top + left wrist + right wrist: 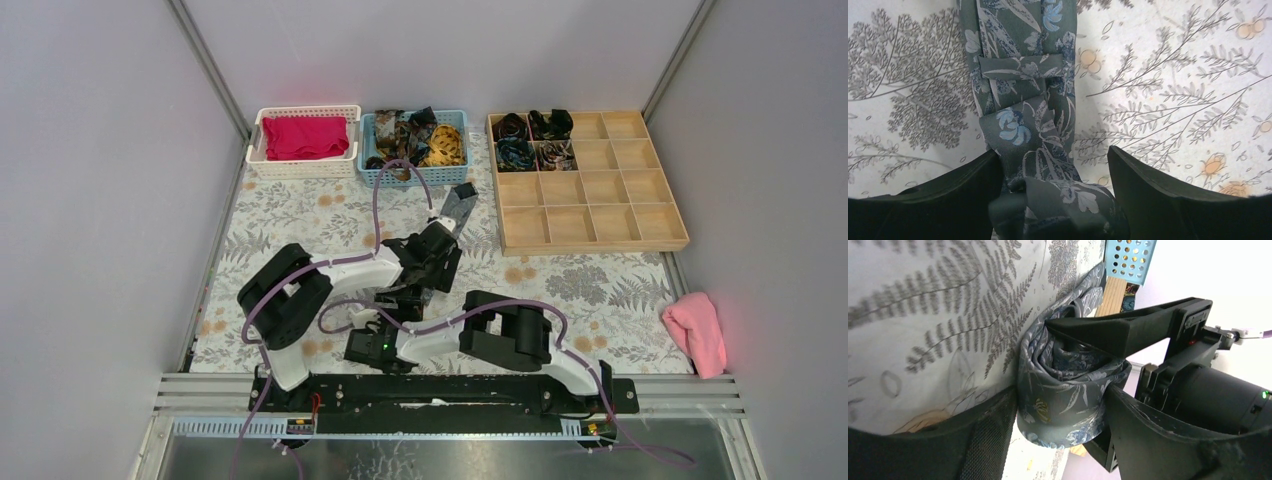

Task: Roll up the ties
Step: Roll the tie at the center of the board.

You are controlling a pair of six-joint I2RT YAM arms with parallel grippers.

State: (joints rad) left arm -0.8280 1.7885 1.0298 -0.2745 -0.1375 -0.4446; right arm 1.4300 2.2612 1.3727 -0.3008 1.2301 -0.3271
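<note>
One grey-green tie [1020, 75] with blue flowers lies as a flat strip on the floral tablecloth, and its near end is rolled into a coil [1068, 385]. In the top view the strip [458, 205] runs from mid-table down to both grippers. My right gripper [1060, 395] is closing on the coil, one finger against each side. My left gripper [1053, 160] straddles the same coil [1068, 205], which fills the space deep between its fingers. One left finger [1123, 330] lies across the top of the coil. The two grippers meet at mid-table, left gripper [420, 283], right gripper [397, 306].
A blue basket [372, 150] at the back holds several loose ties. A white basket [258, 145] holds a magenta cloth. A wooden compartment tray [600, 195] at the back right has several coiled ties in its top-left cells. A pink cloth [695, 332] lies at the right edge.
</note>
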